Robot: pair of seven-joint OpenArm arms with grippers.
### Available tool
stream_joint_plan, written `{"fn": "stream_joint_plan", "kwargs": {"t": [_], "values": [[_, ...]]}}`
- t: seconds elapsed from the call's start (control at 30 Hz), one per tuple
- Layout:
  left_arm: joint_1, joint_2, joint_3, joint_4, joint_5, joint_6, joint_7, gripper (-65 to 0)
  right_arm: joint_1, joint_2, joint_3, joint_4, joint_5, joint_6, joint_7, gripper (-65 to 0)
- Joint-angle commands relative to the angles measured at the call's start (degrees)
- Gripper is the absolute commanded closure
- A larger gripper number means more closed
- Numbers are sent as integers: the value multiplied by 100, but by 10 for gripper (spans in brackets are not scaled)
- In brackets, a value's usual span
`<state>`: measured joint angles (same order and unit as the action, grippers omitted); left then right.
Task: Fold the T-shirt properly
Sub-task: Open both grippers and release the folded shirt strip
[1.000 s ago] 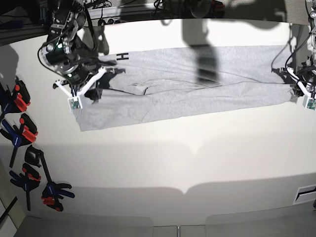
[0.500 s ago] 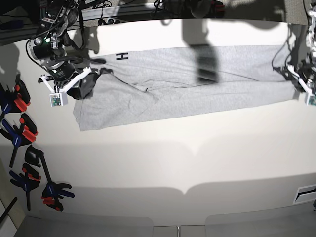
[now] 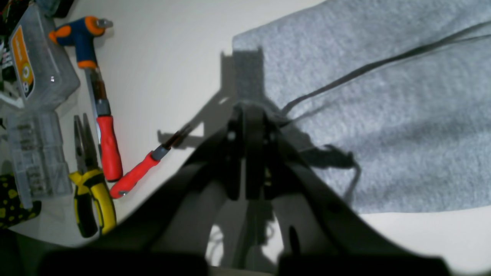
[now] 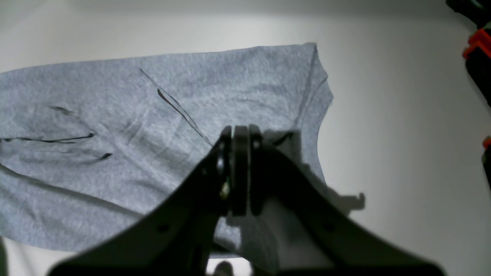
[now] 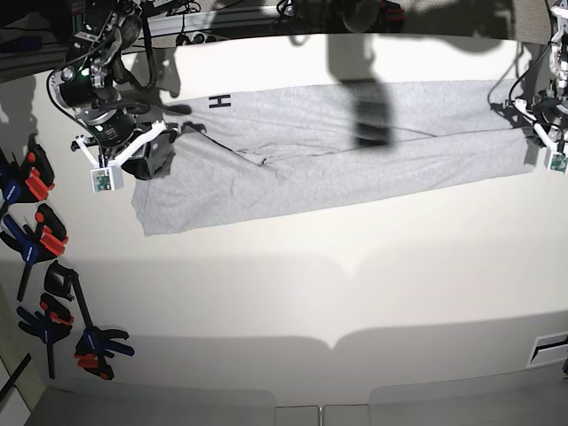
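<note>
The T-shirt [image 5: 337, 151] lies as a long light grey folded band across the far half of the white table [image 5: 311, 284], with a black letter H [image 5: 219, 102] showing near its left end. My right gripper [image 5: 162, 153] is at that left end, shut, and cloth is pinched in it. In the right wrist view its shut tips [image 4: 238, 134] hold the creased T-shirt [image 4: 115, 134]. My left gripper [image 5: 535, 133] is at the right end, also shut. The left wrist view shows its tips [image 3: 249, 113] at the edge of the T-shirt [image 3: 383, 115], holding it.
Several orange-and-black clamps [image 5: 40, 240] lie along the table's left edge. Beside the shirt's right end lie red-handled screwdrivers [image 3: 109, 145], yellow pliers [image 3: 92, 199] and a clear plastic parts box [image 3: 34, 153]. A white vent plate [image 5: 550, 348] sits at the near right.
My right gripper has moved left and slightly back with the shirt's left end, which now lies flatter. My left gripper has drifted toward the table's far edge.
</note>
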<state>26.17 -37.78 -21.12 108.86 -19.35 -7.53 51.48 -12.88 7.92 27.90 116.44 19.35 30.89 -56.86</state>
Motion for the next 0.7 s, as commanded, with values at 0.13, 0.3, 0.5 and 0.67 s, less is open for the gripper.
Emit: {"fn": "stream_joint_plan", "kwargs": {"t": [0.13, 0.3, 0.5, 0.67], "values": [[131, -111, -70, 83, 44, 50, -131, 0, 44, 48, 20, 120, 81, 44, 138, -114], [367, -109, -70, 83, 33, 50, -140, -78, 48, 48, 20, 120, 81, 44, 155, -178], [428, -111, -70, 74, 26, 81, -254, -177, 48, 48, 20, 120, 81, 42, 157, -178], [426, -109, -70, 74, 636, 811, -1008, -177, 50, 50, 20, 120, 81, 44, 293, -178]]}}
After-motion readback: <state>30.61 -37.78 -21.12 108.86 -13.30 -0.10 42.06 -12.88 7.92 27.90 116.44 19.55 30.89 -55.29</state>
